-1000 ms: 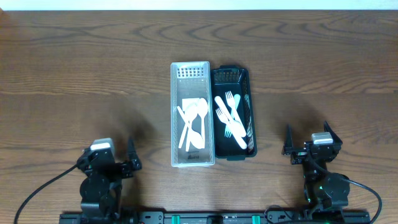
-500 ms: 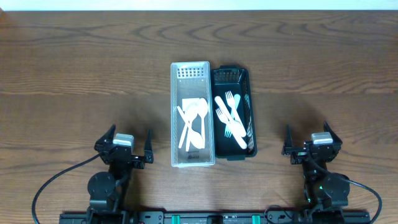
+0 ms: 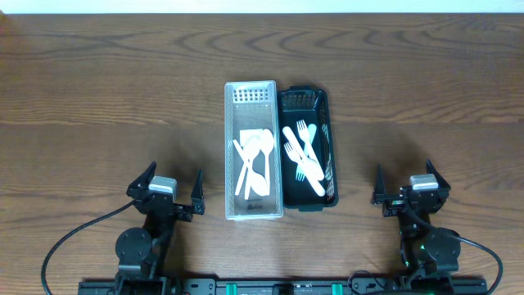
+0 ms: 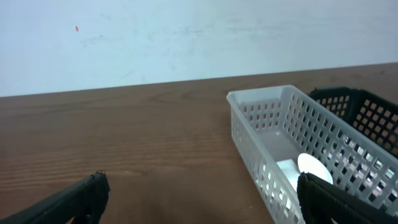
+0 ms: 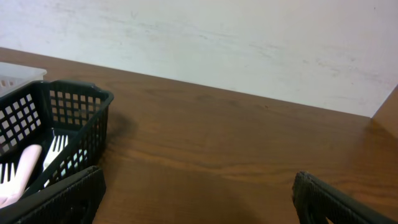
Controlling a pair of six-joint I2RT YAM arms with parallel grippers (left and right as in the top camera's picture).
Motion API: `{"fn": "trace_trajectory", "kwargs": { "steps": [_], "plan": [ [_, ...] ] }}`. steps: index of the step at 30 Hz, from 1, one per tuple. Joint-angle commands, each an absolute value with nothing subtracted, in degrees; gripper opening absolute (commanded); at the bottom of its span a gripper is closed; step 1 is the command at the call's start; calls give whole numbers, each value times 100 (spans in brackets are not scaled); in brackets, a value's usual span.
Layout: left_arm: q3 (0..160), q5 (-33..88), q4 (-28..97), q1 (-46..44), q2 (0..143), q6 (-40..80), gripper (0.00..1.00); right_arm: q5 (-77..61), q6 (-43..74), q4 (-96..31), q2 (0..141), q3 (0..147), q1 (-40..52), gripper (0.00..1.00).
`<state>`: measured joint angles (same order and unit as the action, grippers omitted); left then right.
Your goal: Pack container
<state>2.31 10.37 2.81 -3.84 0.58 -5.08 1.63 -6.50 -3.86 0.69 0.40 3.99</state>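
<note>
The left end effector (image 3: 171, 184) turned slightly, still facing roughly up the counter (image 3: 98, 98). It also shifted to its right, which brought the white basket (image 3: 227, 164) closer, ahead and to its right.

The left tool (image 3: 173, 180) and right tool (image 3: 404, 174) are black, each topped by a light-grey block (image 3: 164, 183); thin black cables (image 3: 59, 251) curve from the bases.

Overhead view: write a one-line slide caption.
Left pincer and right pincer open, white basket holding spoons, black basket holding forks.
</note>
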Motion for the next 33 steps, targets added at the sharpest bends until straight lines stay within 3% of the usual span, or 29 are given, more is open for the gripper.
{"fn": "trace_trajectory", "kwargs": {
  "steps": [1, 33],
  "plan": [
    [23, 1138, 301, -355, 10, -395, 98, 126, -585, -412, 38, 32, 425, 99],
    [23, 1138, 292, -355, 23, -139, 98, 126, -582, -412, 38, 32, 425, 99]
  ]
}}
